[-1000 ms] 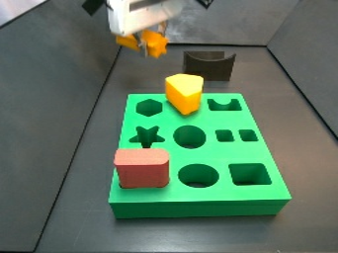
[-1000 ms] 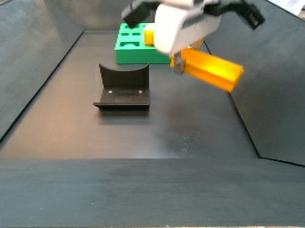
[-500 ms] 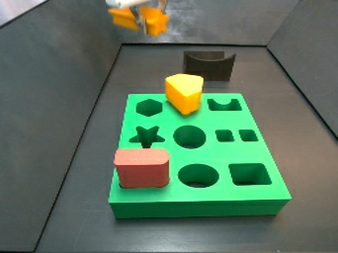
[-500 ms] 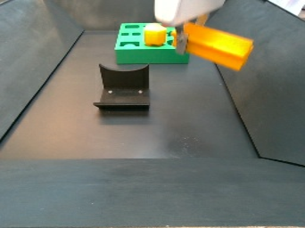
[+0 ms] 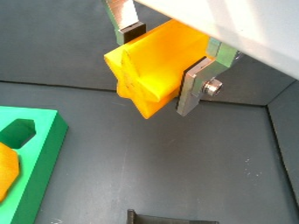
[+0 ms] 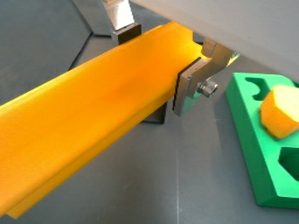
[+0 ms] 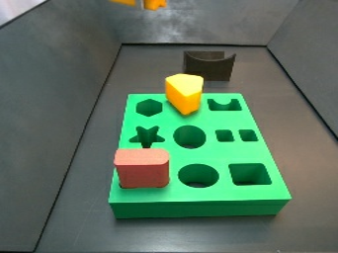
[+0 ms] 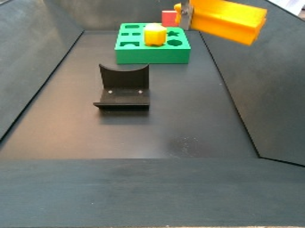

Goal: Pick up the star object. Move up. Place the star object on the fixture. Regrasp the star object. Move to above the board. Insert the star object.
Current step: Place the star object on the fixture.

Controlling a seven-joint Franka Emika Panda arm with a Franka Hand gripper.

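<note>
— Dark grey floor (image 7: 79, 168), walled on the sides. What is noted on it?

— Green board (image 7: 199, 148) is seen lying flat in both side views. A yellow wedge block (image 7: 185, 93) is seated in a far-row hole; a pink-red block (image 7: 140, 167) sits at a near corner. The star-shaped hole (image 7: 146, 135) is seen unfilled. The fixture (image 8: 121, 87) is set on the floor, apart from the board.

— And the gripper?

— Gripper (image 5: 163, 61) is held high above the floor, mostly cut off by the frame edge in the side views. Silver fingers (image 5: 197, 86) are pressed against both flanks of the star object (image 5: 155, 68); it is clamped.

— Position of the star object?

— Carried in the air, touching neither board nor fixture. In a wrist view (image 6: 93, 118) the long orange body is seen extending out from between the fingers. In a side view (image 8: 229, 20) it is found at the upper frame edge, raised above the far end of the bin.
</note>
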